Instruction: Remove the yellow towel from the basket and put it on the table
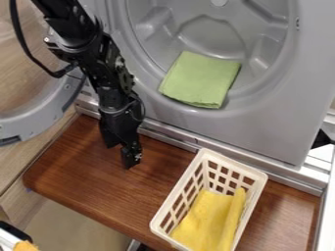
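The black gripper (122, 156) hangs low over the brown wooden table (85, 169), left of the basket and apart from it. Folded yellow cloth, the towel (208, 218), lies inside the white plastic basket (169, 200), toward its near end, with one rolled or raised edge along the right wall. The basket stands on the right part of the table, its slotted walls around the towel.
A green folded cloth (201, 79) lies in the grey drum opening (275, 93) behind the table. The round door (49, 115) stands at the left. A metal rail (171, 138) runs along the table's back edge.
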{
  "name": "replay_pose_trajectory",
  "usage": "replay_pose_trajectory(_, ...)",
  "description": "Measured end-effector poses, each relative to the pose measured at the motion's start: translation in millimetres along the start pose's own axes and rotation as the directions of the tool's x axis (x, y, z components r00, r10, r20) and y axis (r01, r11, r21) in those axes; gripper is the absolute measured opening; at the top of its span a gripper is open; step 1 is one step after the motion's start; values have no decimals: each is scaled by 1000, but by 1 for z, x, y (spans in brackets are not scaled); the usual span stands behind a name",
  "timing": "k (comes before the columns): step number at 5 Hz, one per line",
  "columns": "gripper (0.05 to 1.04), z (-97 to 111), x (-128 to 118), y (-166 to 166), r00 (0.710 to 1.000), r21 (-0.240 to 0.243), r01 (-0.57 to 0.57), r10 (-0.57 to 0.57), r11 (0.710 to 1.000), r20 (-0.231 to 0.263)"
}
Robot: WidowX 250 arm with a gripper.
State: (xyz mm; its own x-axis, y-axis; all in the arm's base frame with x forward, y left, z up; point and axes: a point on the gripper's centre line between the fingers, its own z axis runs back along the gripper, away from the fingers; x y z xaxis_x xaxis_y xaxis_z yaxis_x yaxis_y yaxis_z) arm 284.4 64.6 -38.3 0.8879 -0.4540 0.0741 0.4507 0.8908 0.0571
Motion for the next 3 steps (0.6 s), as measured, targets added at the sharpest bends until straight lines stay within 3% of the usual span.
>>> replay_pose_trajectory(1, 999, -7, -5, -5, 1000, -23, -9, 9, 1000, -25)
replay_pose_trajectory(3, 999, 42, -3, -13, 993, -18, -118, 118, 993, 15)
